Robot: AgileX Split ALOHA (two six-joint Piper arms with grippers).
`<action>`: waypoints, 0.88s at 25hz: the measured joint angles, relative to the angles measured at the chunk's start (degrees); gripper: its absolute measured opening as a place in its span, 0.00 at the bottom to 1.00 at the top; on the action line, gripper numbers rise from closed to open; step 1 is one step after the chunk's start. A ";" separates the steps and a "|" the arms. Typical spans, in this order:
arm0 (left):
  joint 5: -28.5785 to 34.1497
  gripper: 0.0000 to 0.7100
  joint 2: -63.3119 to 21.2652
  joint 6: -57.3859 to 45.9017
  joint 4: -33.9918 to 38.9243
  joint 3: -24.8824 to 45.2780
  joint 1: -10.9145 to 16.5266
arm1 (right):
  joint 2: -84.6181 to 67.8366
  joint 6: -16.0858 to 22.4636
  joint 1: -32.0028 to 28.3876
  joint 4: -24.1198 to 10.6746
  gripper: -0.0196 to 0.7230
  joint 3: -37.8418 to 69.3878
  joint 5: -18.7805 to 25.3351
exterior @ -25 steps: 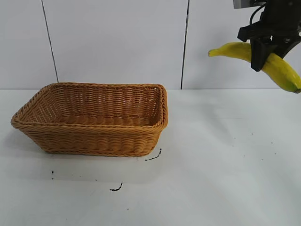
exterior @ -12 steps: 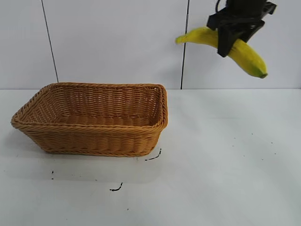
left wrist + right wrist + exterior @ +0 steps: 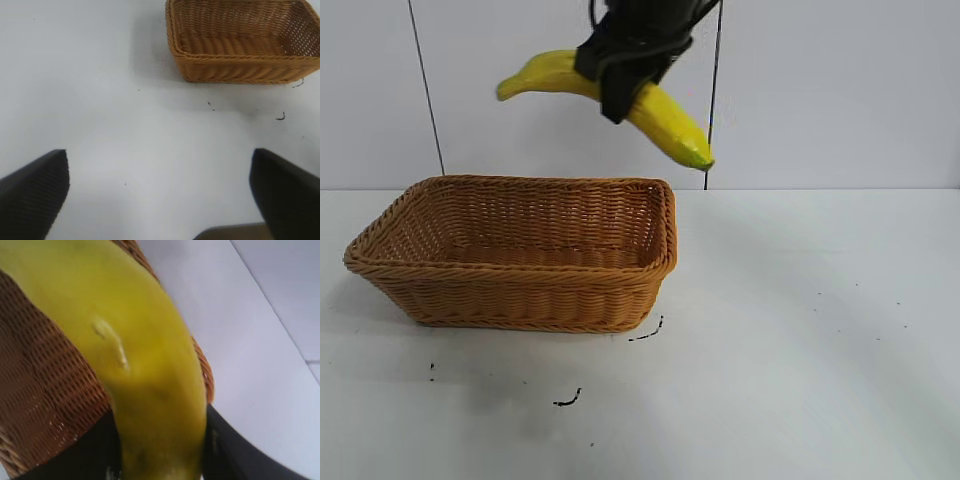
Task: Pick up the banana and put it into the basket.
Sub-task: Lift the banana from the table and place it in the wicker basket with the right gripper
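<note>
The right gripper [image 3: 623, 75] clamps the banana [image 3: 665, 122] mid-length above the basket [image 3: 520, 290] — its long axis runs ten to four o'clock, basket at six; the left gripper [image 3: 159, 197] — open — idles.

One banana [image 3: 670, 122], one basket [image 3: 520, 255], one table [image 3: 800, 340], and two grippers' worth of fingers [image 3: 35, 192].

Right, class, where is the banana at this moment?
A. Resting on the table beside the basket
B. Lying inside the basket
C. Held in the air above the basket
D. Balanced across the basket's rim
C: the right tool grips the banana by its middle, well clear above the basket.
</note>
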 joint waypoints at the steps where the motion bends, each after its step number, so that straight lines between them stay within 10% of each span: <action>1: 0.00 0.98 0.00 0.00 0.00 0.00 0.00 | 1.11 0.00 0.06 -0.40 0.45 0.00 -1.52; 18: 0.00 0.98 0.00 0.00 0.00 0.00 0.00 | 10.56 -0.18 0.06 -1.32 0.45 0.00 -8.49; 22: 0.00 0.98 0.00 0.00 0.00 0.00 0.00 | 10.56 -0.18 0.06 -1.32 0.73 0.00 -8.44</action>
